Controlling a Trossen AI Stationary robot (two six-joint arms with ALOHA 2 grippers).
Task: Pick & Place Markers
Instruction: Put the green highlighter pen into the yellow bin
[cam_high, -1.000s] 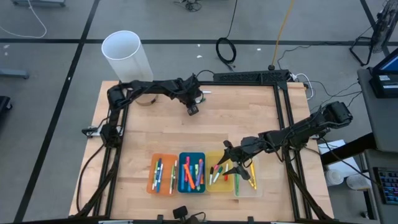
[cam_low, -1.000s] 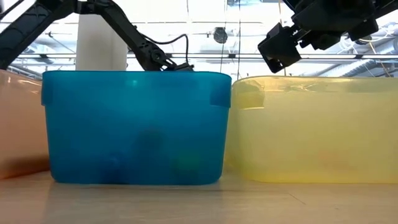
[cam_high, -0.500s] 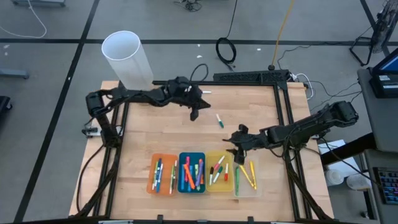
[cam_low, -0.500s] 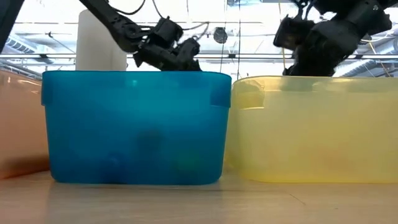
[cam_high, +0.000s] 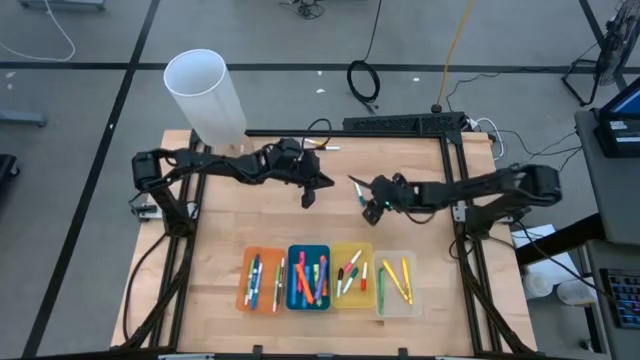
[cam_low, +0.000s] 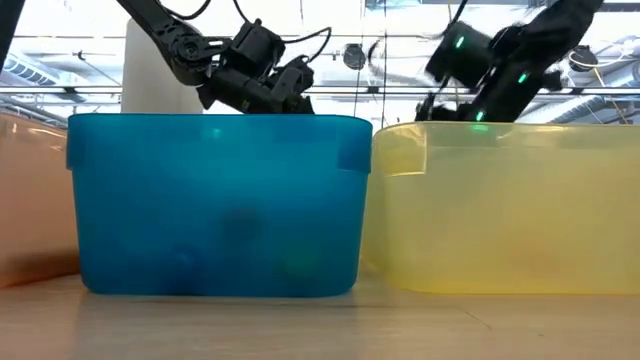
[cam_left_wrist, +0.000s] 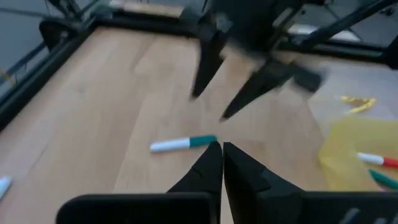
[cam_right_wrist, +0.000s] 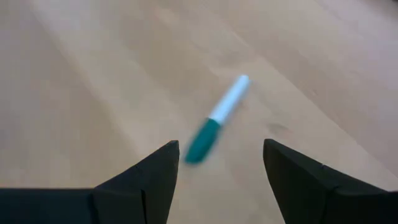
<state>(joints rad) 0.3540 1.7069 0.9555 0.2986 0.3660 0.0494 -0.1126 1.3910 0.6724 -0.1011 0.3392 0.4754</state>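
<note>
A white marker with a green cap (cam_high: 359, 192) lies alone on the bare wood of the bench (cam_high: 230, 220), a little right of the centre of the overhead frame. The right hand (cam_high: 362, 190) is right over it, reaching in from the right side of the frame with its two fingers spread wide apart. In the right wrist view the marker (cam_right_wrist: 216, 119) lies flat on the wood between the two dark fingers (cam_right_wrist: 146, 174), touching neither, so nothing is grasped.

The left hand (cam_high: 308, 196) sits just left of the marker, near the frame's centre, its arm stretching in from the upper left. Its fingers are clenched together with nothing between them; in the left wrist view the fingertips (cam_left_wrist: 214, 163) meet at the bottom centre, the marker (cam_left_wrist: 184, 144) lies on the wood just beyond them, and the right hand's spread fingers (cam_left_wrist: 205, 62) hang above it.

Along the lower middle of the overhead frame four trays stand side by side: an orange tray (cam_high: 246, 290), a blue tray (cam_high: 291, 300), a yellow tray (cam_high: 336, 300) and a clear tray (cam_high: 413, 308). Each holds several coloured markers (cam_high: 310, 279) lying lengthwise. From bench height the blue tray (cam_low: 215, 200) and yellow tray (cam_low: 510, 205) fill the foreground, with both arms visible above their rims.

A tall white tube (cam_high: 205, 95) stands at the upper left corner of the bench.
</note>
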